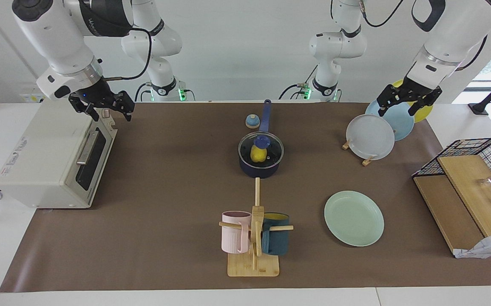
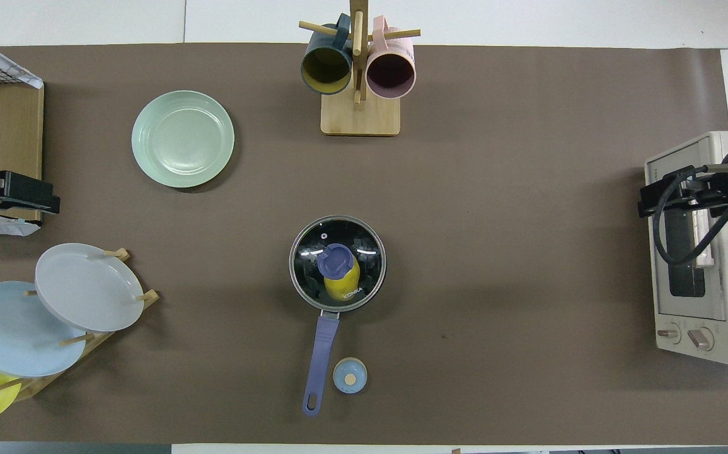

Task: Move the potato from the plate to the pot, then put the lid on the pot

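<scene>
The navy pot [image 1: 260, 171] stands mid-table with its long blue handle [image 2: 321, 350] pointing toward the robots. The clear glass lid [image 1: 273, 149] with a blue knob sits on the pot [image 2: 313, 253]. The yellow potato [image 1: 258, 156] lies inside and shows through the glass [image 2: 342, 289]. The mint-green plate [image 1: 353, 218] is bare, farther from the robots, toward the left arm's end [image 2: 183, 139]. My left gripper [image 1: 397, 111] hangs open and empty near the plate rack [image 2: 48, 200]. My right gripper [image 1: 113, 114] hangs open and empty over the toaster oven [image 2: 647, 202].
A plate rack [image 1: 368, 159] holds grey, light blue and yellow plates. A toaster oven [image 1: 54, 161] stands at the right arm's end. A mug tree [image 1: 254, 238] carries a pink and a dark teal mug. A small blue-topped dome [image 1: 252, 121] sits beside the pot handle. A wire basket with wooden boards [image 1: 475, 170] is at the left arm's end.
</scene>
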{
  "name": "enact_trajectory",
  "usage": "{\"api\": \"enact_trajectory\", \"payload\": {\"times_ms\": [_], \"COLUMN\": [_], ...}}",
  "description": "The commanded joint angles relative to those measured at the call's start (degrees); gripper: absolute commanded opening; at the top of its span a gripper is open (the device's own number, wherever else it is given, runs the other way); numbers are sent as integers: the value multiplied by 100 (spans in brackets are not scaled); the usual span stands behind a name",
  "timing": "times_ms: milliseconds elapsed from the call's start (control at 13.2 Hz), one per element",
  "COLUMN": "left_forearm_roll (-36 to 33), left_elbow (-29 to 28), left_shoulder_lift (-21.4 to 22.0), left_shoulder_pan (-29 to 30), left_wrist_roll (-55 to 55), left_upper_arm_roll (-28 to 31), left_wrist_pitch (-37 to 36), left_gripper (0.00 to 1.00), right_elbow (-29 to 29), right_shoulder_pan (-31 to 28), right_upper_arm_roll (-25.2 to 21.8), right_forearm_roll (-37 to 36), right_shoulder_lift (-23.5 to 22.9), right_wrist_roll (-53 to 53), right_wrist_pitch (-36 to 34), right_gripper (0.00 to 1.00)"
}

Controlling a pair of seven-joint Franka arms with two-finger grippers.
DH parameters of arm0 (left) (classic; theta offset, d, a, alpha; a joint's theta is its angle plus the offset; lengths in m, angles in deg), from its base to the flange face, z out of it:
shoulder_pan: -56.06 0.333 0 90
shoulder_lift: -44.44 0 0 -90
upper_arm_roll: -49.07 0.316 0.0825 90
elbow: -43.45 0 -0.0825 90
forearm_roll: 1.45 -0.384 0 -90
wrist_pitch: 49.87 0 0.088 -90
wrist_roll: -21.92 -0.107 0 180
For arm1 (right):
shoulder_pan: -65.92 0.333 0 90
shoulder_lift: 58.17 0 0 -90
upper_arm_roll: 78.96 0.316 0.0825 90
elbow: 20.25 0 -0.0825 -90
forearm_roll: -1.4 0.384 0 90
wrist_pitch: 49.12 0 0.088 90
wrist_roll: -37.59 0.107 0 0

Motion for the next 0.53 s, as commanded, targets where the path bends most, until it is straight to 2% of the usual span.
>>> {"api": "enact_trajectory", "payload": {"times_ms": [0, 455], "left_forearm_roll": [-93, -93], "left_elbow": [-142, -142], "left_shoulder_lift": [137, 137], "left_shoulder_pan": [21, 21], "left_wrist_roll": [63, 63], "left_upper_arm_roll": [-21, -21], "left_wrist_pitch": [-13, -13], "left_gripper": [100, 100], "right_elbow": [-145, -84], "right_shoulder_pan": [-167, -632], "right_upper_arm_roll": [131, 685], "right_forearm_roll": [-102, -251], "right_shoulder_lift": [115, 80], "right_wrist_roll": [-155, -164], "right_wrist_pitch": [100, 100], "right_gripper": [100, 100]}}
